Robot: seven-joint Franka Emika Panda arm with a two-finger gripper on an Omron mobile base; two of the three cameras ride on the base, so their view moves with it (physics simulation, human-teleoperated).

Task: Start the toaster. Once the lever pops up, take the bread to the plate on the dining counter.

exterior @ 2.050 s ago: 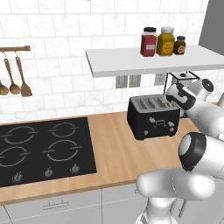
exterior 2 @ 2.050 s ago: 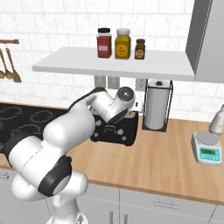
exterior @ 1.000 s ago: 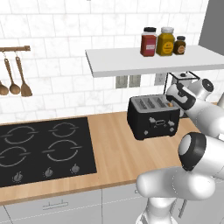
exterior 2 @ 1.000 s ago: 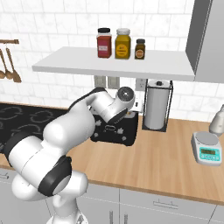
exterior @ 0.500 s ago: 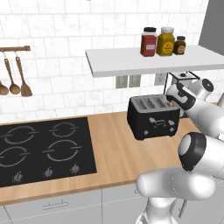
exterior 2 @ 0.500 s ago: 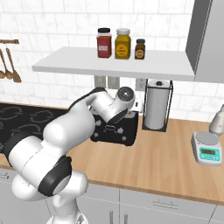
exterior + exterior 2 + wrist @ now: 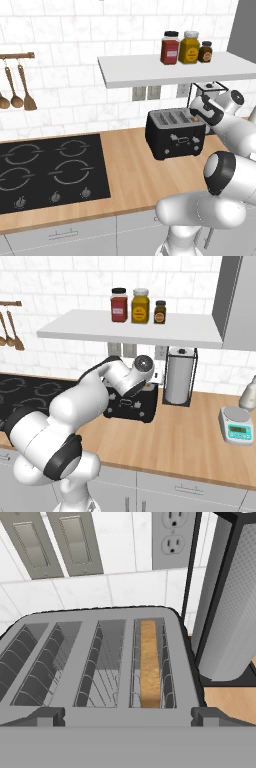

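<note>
Bread sits in toaster slot, just beyond the gripper fingers.

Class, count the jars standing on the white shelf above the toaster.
3, side by side on the shelf: red jar leftmost, yellow jar in the middle, small dark jar rightmost.

Black four-burner hob sat in wood counter; three jars on white wall shelf; paper-towel roll in black wire stand, white digital scale nearby.
</note>
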